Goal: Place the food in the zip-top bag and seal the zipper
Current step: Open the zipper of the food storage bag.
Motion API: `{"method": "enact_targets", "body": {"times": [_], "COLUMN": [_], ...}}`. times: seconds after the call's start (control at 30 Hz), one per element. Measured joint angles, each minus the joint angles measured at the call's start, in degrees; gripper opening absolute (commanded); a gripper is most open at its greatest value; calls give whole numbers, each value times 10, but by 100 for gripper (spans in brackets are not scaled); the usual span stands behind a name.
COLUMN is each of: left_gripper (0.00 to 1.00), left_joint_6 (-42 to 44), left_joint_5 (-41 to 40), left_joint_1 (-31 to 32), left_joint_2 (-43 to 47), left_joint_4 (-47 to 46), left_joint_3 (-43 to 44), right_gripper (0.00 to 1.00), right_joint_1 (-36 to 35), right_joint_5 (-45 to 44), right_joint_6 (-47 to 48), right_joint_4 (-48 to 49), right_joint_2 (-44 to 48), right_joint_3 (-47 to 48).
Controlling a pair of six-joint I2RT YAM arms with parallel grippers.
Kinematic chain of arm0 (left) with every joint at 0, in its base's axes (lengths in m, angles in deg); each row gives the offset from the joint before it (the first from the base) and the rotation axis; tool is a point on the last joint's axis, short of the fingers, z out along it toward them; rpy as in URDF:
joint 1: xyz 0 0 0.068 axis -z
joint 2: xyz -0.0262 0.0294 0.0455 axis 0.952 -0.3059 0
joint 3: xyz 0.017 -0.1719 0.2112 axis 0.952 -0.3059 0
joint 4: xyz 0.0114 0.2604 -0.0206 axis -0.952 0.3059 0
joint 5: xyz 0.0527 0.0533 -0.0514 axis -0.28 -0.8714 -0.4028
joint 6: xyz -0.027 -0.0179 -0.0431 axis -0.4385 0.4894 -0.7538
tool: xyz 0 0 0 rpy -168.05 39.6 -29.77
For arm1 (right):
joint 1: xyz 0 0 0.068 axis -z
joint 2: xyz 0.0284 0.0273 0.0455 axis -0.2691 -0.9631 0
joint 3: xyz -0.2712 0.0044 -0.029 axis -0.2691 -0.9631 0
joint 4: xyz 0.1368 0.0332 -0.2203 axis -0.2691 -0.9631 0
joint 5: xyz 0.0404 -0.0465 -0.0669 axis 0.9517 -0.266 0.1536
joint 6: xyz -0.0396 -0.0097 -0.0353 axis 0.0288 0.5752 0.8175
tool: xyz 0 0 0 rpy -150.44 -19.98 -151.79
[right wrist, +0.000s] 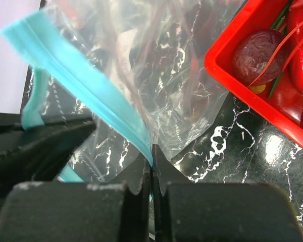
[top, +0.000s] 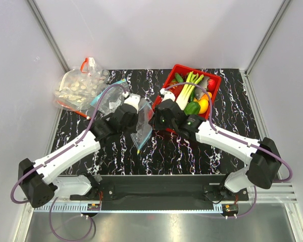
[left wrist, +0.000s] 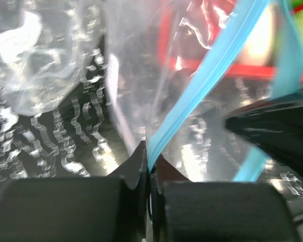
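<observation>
Red basket [top: 181,67], red-zippered bag [top: 81,85], black marbled table [top: 192,151]

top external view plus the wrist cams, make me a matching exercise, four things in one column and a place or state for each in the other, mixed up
Column one
1. left gripper
2. leek
3. bag with the red zipper
4. zip-top bag

Column two
a. lying in the red basket
b. at the far left corner of the table
c. shut on the teal zipper
d. stretched between the left gripper and the right gripper

Pairs: 1-c, 2-a, 3-b, 4-d
</observation>
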Motion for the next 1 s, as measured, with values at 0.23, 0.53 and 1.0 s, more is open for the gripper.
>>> {"method": "enact_targets", "body": {"times": [0.23, 0.53, 1.0], "left_gripper": [0, 0, 0], "left_joint_6": [3, 9, -8], "left_joint_5": [-90, -183, -118], "left_joint_1": [0, 4, 4], "left_joint_2": [10, 42, -45], "left_joint_4": [103, 268, 219], "left_joint_3": [44, 169, 19], "right_gripper": [3, 3, 13], "right_joint_1": [0, -14, -23], "right_joint_5": [-2, 106, 102], "right_joint_6": [1, 5, -40], "right_joint_4": [4, 86, 134], "right_joint_2": [-2, -108, -174], "right_joint_3": [-1, 55, -16]}}
